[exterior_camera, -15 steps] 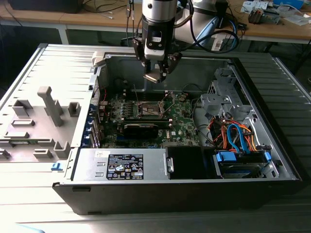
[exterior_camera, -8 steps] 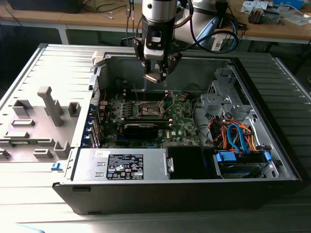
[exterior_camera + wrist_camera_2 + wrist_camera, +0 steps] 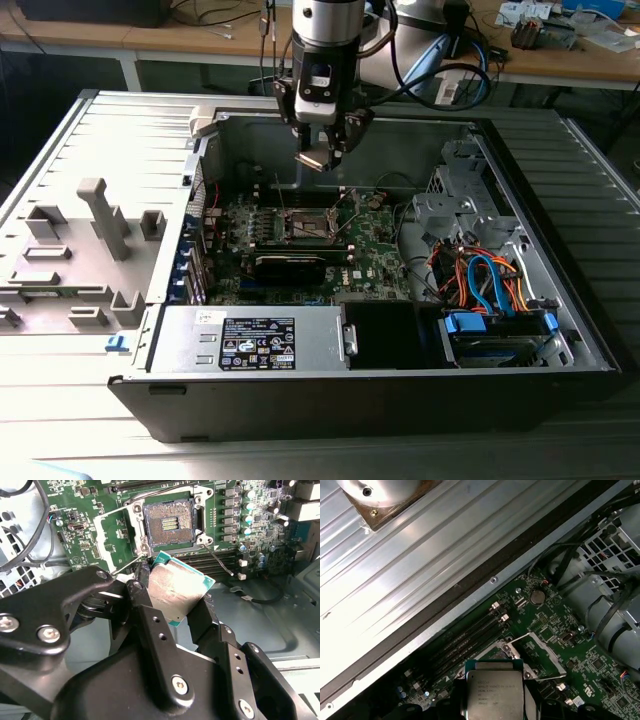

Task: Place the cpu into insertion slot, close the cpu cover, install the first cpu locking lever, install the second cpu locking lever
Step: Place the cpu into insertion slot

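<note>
Gripper (image 3: 172,600) fingers (image 3: 150,615) clamped on cpu (image 3: 176,587) by its edges; chip held tilted in air over mobo (image 3: 80,510), near open, bare socket (image 3: 168,524), inside pc case (image 3: 300,400)

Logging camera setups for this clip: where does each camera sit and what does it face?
Exterior view: off the arm, looking down into the open computer case; arm and gripper show.
Second wrist view: behind the fingers, facing the chip and empty socket.
First wrist view: over the chip, facing the board.
Both wrist views share the held chip.
</note>
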### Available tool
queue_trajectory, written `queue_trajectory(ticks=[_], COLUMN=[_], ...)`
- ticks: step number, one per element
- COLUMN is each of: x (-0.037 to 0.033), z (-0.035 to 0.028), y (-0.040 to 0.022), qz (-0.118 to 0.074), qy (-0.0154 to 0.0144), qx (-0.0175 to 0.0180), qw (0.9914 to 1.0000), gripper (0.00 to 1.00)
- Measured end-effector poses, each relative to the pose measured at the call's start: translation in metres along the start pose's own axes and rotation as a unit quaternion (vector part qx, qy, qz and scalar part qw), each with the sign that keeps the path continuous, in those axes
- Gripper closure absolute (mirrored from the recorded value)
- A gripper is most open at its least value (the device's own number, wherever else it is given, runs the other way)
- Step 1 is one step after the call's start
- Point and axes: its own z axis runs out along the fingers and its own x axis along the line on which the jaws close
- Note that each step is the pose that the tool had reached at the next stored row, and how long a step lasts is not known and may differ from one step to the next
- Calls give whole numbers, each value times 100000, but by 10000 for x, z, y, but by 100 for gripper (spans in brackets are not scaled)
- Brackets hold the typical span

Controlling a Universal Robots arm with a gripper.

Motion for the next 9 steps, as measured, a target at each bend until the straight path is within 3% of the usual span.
queue_trajectory(ticks=[9], x=[0], z=[2], y=[0], qz=[815], qy=[-43], qx=[-13], qw=[99997], gripper=[45])
